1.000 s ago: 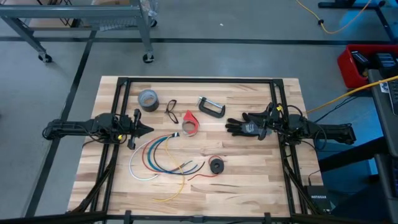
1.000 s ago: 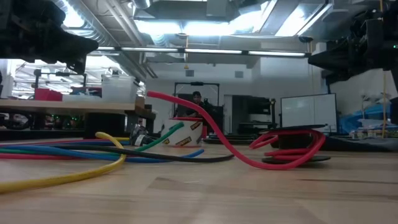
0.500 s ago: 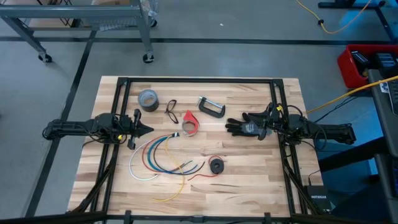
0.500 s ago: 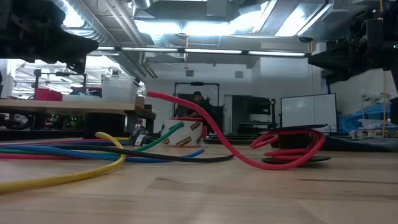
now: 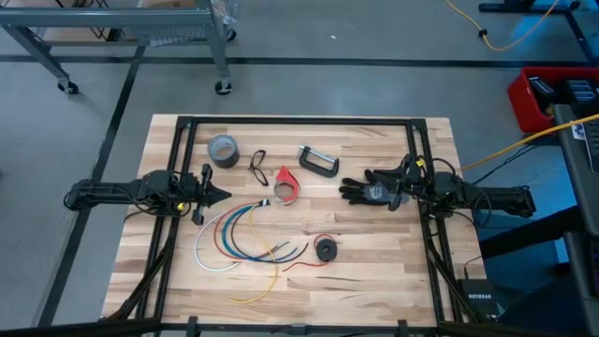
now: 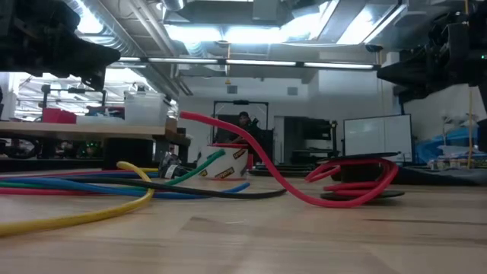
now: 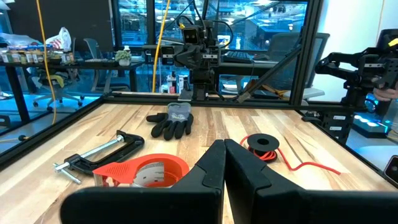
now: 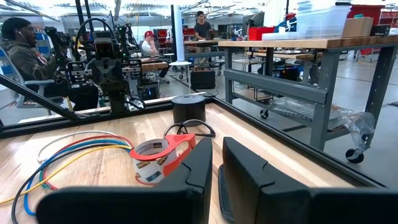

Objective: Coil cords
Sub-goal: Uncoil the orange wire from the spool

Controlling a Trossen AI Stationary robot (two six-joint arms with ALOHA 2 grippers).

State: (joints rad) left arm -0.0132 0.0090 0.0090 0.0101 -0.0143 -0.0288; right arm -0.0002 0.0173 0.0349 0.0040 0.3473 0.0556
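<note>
Right gripper [image 8: 214, 163]: two dark fingers [image 8: 249, 177] in the foreground, standing close with a narrow gap between them and nothing held. On the wooden table [image 8: 81, 134] beyond: red tape dispenser [image 8: 163, 155] with a white roll, fanned bundle of coloured wires [image 8: 68, 152] beside it, grey tape roll [image 8: 188, 109] farther off with what looks like a pair of safety glasses [image 8: 189, 129] in front of it. Other arm [image 8: 106, 78] at the far edge; seated people [image 8: 22, 53] in the room behind.
</note>
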